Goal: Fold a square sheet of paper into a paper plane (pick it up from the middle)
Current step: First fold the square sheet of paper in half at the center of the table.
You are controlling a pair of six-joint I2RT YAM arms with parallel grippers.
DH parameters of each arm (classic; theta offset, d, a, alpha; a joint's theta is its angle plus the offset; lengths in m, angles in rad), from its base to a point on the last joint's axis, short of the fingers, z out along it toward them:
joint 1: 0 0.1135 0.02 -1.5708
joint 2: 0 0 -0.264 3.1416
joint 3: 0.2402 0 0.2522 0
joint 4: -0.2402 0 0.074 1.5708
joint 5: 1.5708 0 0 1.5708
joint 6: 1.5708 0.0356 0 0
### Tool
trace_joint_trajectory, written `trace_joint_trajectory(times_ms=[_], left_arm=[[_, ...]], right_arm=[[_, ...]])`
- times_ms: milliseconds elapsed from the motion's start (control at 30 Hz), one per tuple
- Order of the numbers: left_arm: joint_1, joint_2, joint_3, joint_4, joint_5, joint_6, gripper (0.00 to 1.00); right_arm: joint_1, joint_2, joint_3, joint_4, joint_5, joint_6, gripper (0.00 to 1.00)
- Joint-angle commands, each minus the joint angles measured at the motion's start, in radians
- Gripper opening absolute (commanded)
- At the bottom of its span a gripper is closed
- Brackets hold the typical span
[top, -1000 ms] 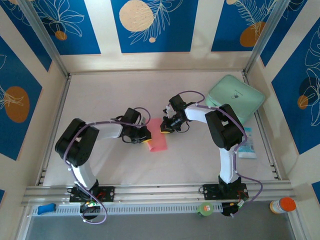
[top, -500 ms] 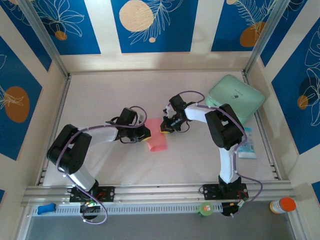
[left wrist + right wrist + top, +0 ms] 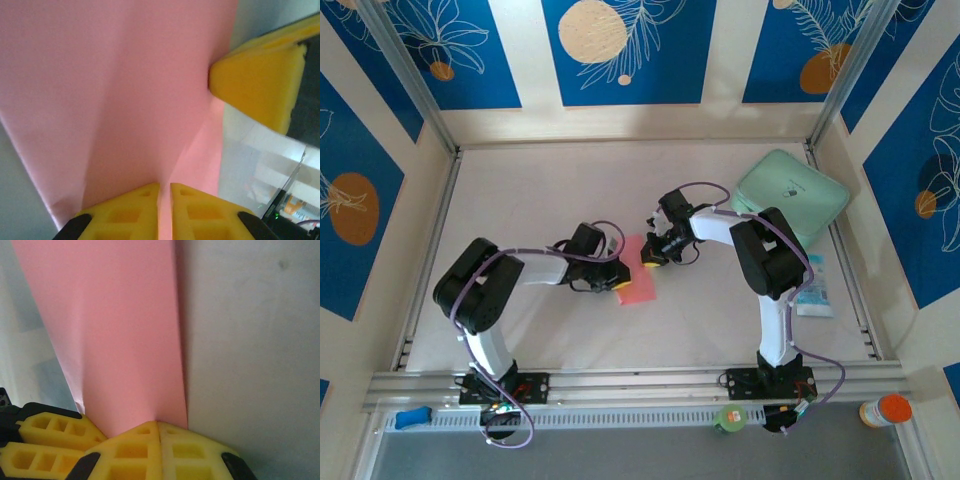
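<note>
Left gripper (image 3: 619,285) pressing square sheet of paper (image 3: 640,284), shifted nearer than before, right gripper (image 3: 650,261) unmoved, clamped on its far edge

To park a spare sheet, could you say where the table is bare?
Bare: pale table, far strip by the back wall, and between the arm bases. Crowded: centre, left gripper and right gripper on the salmon-pink paper sheet; far right, mint-green rounded pad.

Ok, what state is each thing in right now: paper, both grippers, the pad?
paper: creased, pressed by left gripper, held by right gripper, not yet a plane.
left gripper: slightly open on paper.
right gripper: shut on paper, at its other side.
pad: lying at far right, untouched.
</note>
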Motion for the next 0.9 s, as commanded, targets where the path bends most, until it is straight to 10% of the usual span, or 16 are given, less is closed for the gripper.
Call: trace_joint_trajectory(times_ms=[0, 367, 867], left_arm=[[-0.006, -0.032, -0.082, -0.221, -0.018, 0.088, 0.15], [-0.006, -0.208, -0.007, -0.313, -0.052, 0.107, 0.15], [-0.070, -0.052, -0.065, -0.106, -0.079, -0.028, 0.14]], right_arm=[[-0.014, 0.183, -0.099, -0.154, 0.343, 0.025, 0.00], [-0.013, 0.189, -0.091, -0.153, 0.345, 0.027, 0.00], [-0.011, 0.200, -0.095, -0.143, 0.337, 0.030, 0.00]])
